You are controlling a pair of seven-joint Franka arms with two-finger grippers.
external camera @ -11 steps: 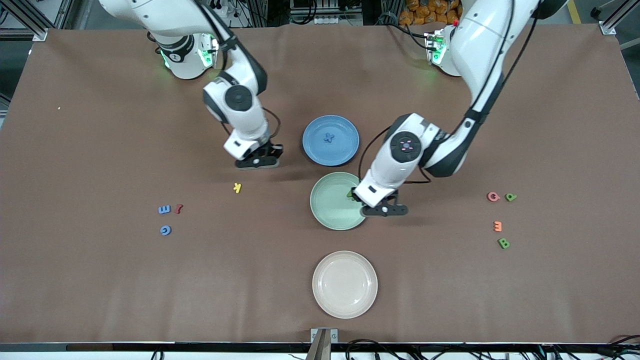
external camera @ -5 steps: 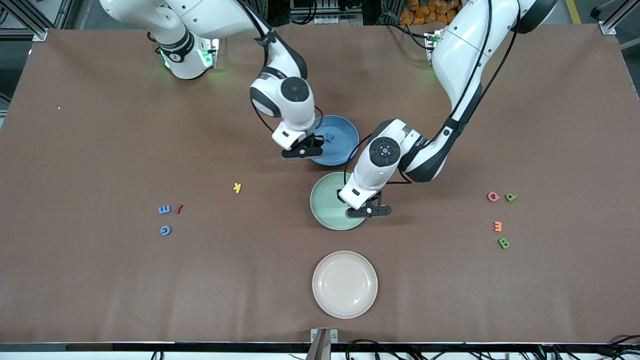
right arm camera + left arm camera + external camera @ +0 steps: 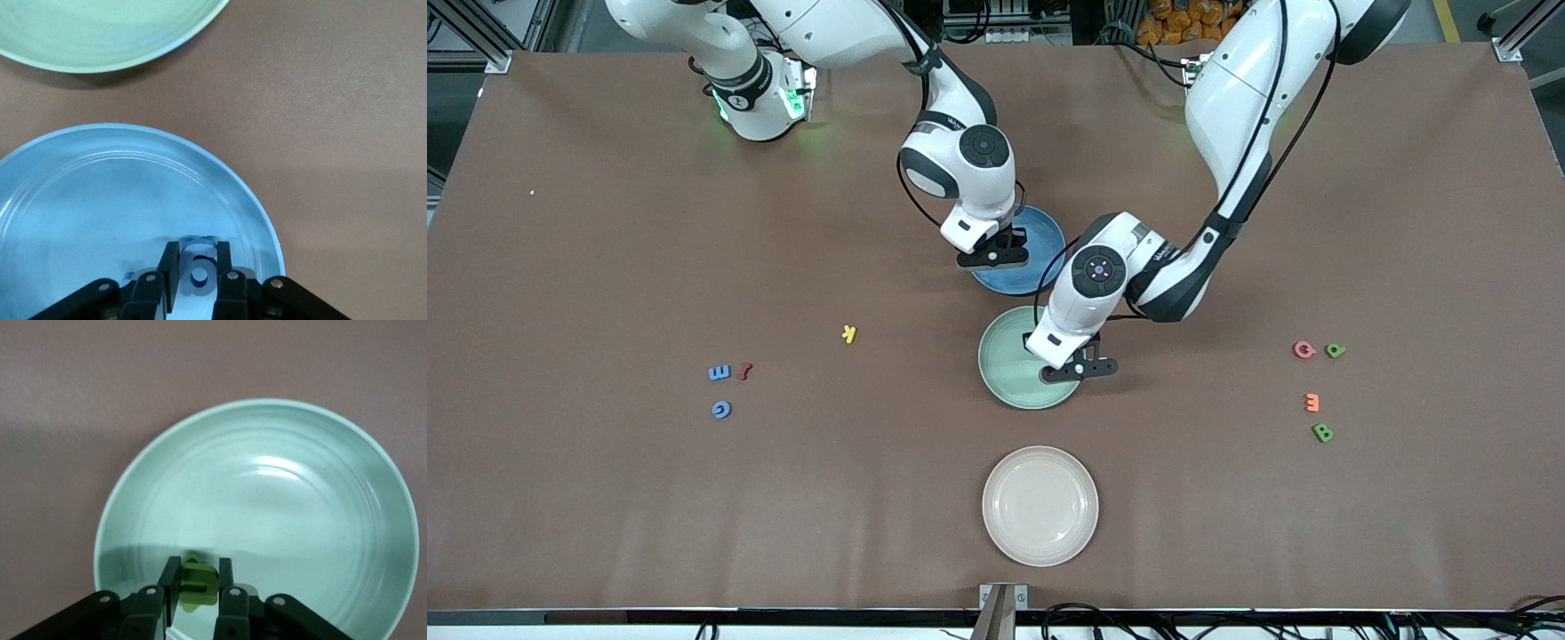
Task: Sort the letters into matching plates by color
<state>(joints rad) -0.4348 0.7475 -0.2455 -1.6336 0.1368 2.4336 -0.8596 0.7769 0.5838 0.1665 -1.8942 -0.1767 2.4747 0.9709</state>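
My arms are glossy white with black joints (thin black cables looping alongside); each pincer is black.

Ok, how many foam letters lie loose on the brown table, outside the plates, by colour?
Blue foam letters: 2
Green foam letters: 2
Yellow foam letter: 1
Dark red foam letter: 1
Pink foam letter: 1
Orange foam letter: 1
Total: 8

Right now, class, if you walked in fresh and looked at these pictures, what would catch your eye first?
Both arms are at work mid-table: the left gripper is shut on a green letter over the green plate, and the right gripper is shut on a blue letter over the blue plate. A cream plate lies nearest the front camera.
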